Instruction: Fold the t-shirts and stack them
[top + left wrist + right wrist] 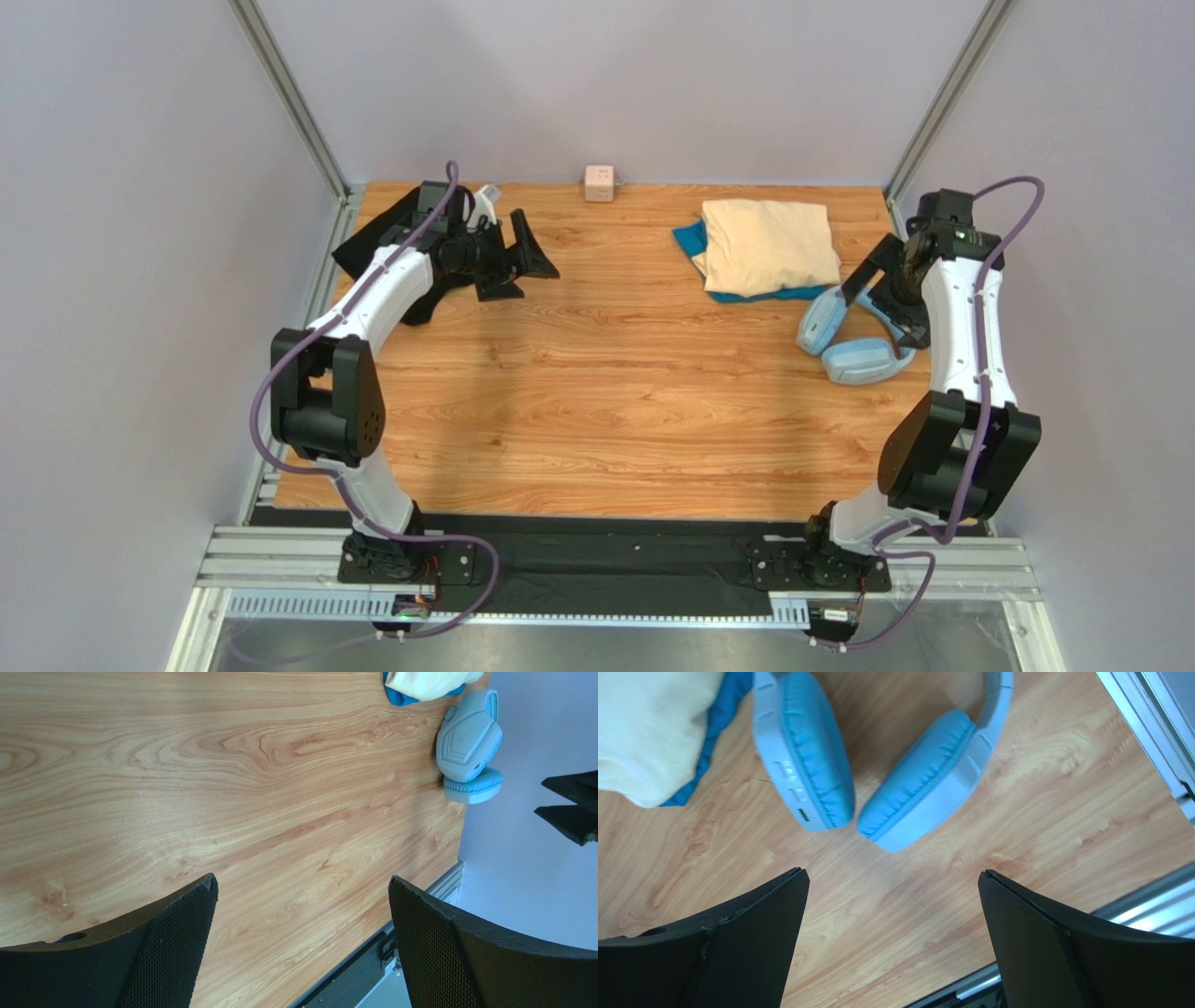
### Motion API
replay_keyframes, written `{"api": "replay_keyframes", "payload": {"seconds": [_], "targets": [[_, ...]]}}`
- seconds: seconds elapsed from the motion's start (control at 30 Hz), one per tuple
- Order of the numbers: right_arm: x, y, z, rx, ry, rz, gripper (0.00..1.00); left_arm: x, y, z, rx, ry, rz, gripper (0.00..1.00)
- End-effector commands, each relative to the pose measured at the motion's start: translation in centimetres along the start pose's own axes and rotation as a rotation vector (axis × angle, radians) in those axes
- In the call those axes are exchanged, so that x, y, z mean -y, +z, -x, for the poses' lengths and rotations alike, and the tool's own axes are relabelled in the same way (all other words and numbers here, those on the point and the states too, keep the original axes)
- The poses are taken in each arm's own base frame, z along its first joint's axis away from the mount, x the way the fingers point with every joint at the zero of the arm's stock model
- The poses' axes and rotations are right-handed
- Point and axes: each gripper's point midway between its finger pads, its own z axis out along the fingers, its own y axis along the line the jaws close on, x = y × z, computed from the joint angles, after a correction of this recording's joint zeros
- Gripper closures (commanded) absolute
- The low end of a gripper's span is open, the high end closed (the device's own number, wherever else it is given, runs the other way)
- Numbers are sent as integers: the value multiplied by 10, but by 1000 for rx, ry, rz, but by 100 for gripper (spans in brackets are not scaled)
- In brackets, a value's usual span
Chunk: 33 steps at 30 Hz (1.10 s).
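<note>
Two shirts look done: the cream shirt lies folded on the blue shirt at the upper right of the bench. The black shirt sits crumpled at the upper left (unfolded, by the look of it), so folding and stacking it remains. The left pincer is wide and empty just beside it; the right pincer, likewise wide and empty, hovers over the headphones.

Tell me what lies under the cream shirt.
A blue shirt lies under the cream shirt; only its edges show along the left and near sides. The rest is covered, so its fold, and anything else beneath, cannot be seen.
</note>
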Motion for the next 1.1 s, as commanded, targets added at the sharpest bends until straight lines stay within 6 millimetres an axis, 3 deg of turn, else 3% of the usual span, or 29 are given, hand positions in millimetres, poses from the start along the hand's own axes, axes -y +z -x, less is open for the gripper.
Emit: {"api": "replay_keyframes", "payload": {"seconds": [0.0, 0.1, 0.27, 0.63, 0.83, 1.0, 1.07], "targets": [[41, 3, -13, -39, 44, -117, 0, 9, -18, -6, 14, 55, -17, 4], [56, 6, -7, -12, 133, -130, 0, 8, -20, -12, 10, 57, -17, 4], [76, 32, -8, -58, 202, -177, 0, 6, -23, -17, 8, 65, -20, 4], [76, 85, -1, -119, 228, -195, 0, 2, -31, -29, 3, 72, 0, 4], [79, 101, 7, -125, 255, -213, 0, -3, -35, -37, 6, 68, 23, 4], [80, 99, 18, -87, 285, -195, 0, -6, -38, -43, 13, 65, 37, 4], [74, 86, 27, -42, 303, -148, 0, -8, -38, -44, 14, 63, 41, 4]]}}
